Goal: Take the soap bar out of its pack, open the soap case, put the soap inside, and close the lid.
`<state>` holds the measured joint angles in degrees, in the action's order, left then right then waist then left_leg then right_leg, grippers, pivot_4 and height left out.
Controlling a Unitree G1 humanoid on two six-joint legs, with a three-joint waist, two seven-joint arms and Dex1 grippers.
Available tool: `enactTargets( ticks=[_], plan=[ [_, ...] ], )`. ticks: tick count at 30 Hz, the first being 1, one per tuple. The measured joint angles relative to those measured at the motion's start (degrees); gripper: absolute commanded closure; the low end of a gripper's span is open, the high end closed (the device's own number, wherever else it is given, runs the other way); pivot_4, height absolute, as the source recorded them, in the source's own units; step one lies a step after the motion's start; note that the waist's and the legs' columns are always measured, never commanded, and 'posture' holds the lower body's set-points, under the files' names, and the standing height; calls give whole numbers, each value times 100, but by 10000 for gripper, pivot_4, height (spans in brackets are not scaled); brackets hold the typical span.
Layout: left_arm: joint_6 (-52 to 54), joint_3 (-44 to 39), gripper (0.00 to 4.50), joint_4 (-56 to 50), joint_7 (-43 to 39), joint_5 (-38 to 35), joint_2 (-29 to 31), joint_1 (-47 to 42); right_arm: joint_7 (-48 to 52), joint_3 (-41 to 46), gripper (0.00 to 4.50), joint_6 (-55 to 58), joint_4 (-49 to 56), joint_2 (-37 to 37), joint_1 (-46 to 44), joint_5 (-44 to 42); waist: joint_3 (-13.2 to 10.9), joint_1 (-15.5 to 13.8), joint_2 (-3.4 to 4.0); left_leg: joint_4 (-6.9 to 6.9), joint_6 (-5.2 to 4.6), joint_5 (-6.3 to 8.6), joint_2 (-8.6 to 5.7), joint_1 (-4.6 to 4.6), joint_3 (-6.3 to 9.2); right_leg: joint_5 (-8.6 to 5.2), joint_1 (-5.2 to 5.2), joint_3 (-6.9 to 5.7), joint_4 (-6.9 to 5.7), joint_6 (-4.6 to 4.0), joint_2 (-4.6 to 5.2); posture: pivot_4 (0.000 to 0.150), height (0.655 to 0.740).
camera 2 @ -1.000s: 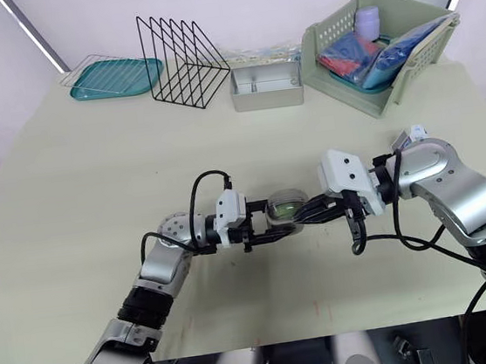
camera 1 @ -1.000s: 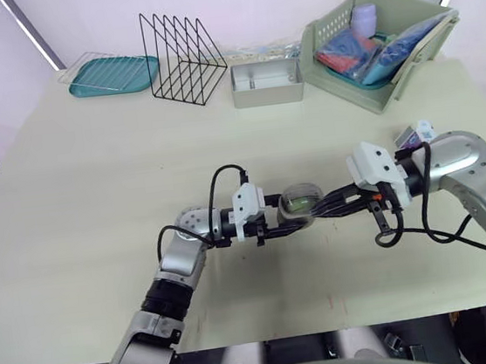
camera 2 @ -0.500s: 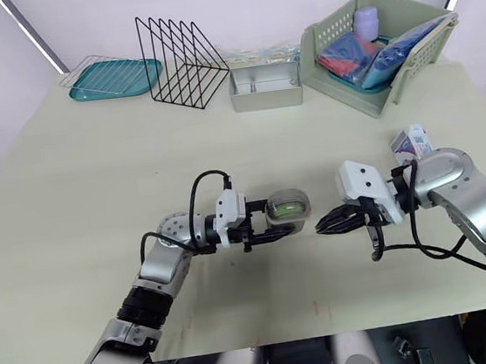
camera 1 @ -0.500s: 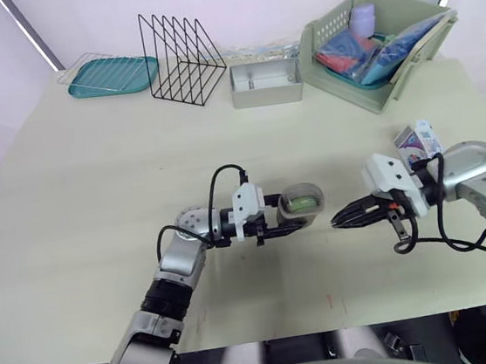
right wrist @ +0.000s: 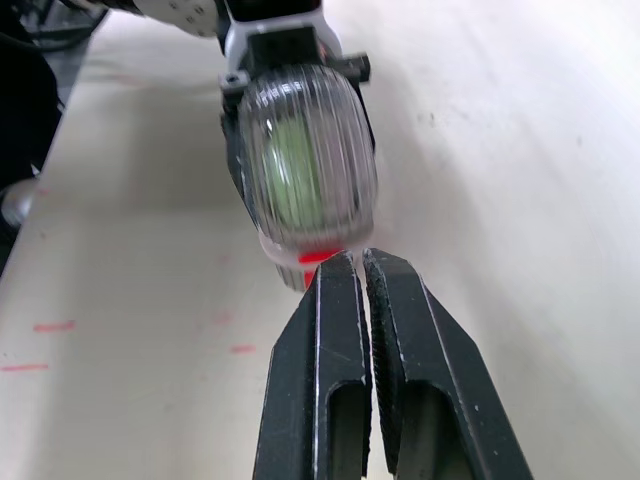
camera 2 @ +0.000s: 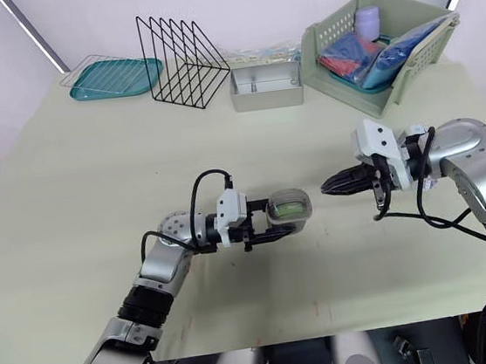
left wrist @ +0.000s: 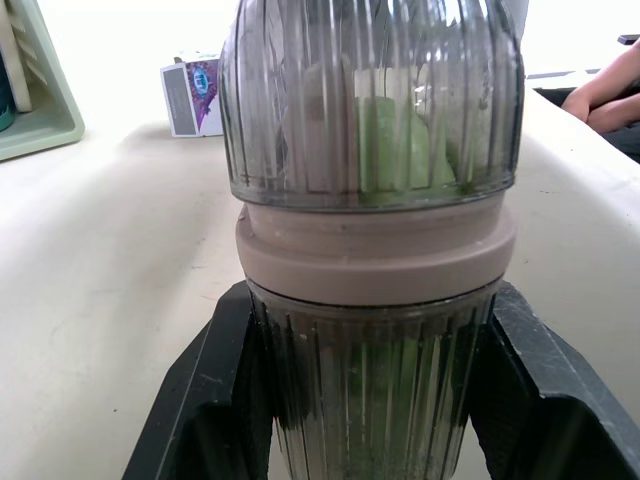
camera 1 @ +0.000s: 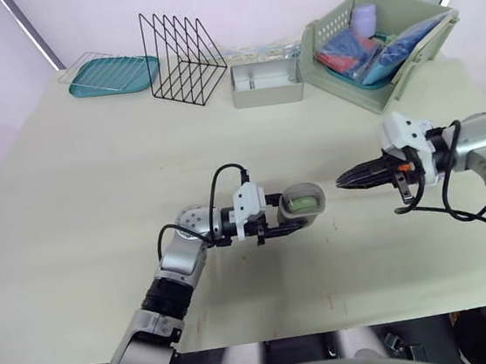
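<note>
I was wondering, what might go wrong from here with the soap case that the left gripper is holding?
1. The left gripper clamps just one half of the ribbed soap case, held upright. It may slip, or the halves may part and spill the green soap.
2. The right gripper is shut, empty and apart from the case, so nothing backs up that hold.

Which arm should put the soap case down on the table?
Left. The left gripper clamps the closed soap case, green soap inside. The right gripper is shut, apart from it, holding nothing.
</note>
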<state>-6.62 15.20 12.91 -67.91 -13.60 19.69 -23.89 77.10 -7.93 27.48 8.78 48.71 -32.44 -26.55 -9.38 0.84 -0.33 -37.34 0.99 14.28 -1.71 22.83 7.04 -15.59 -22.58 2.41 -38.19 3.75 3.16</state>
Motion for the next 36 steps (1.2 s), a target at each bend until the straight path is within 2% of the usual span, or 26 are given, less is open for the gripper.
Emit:
enactTargets(
  ticks=[14,36],
  plan=[
    [0,0,24676,1,9,2,-1,-1,-111,-75,43523,58,264,-417,-169,-44,0,1,0,0,0,0,0,0,0,0,-1,0,-1,0,0,1500,7400],
    [0,-2,24676,1,10,15,28,-2,-114,-408,43523,-94,265,-545,-281,265,2,12,1,0,0,0,0,-5,0,0,0,0,-4,0,-1,1500,7400]
  ],
)
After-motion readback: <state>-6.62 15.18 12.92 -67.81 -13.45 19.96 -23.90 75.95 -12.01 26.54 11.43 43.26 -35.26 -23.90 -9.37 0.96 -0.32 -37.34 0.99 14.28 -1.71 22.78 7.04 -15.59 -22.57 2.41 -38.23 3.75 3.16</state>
